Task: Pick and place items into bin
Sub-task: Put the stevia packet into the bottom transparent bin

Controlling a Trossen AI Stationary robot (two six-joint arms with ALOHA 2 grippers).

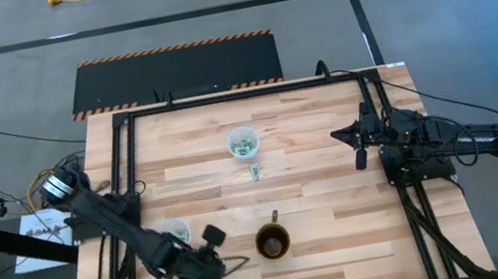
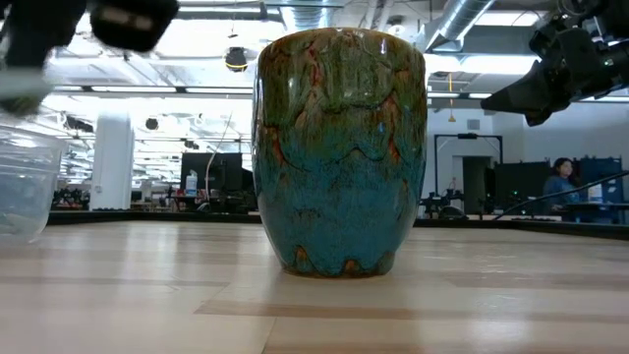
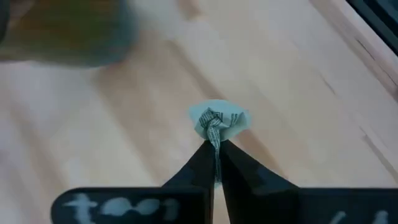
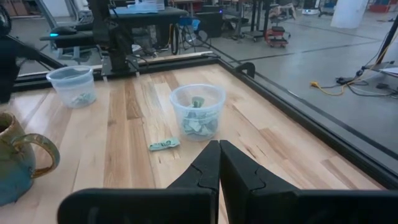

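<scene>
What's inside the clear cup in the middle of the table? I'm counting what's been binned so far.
The middle clear cup holds several crumpled green-and-white wrappers heaped at its bottom. An exact count isn't possible, since the pieces overlap. One more wrapper lies on the table beside it, outside.

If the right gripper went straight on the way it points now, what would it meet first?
Judging by the right wrist view, the shut right gripper points at the clear cup of wrappers mid-table; that comes first, probably. The loose wrapper lies just off that line.

We saw the mug point(image 1: 272, 242) standing just beside the left hand point(image 1: 212, 235), blocking that side. Bare surface point(image 1: 326, 172) lay open between the mug and the far cup point(image 1: 244, 143), apart from one loose wrapper point(image 1: 255, 172).
</scene>
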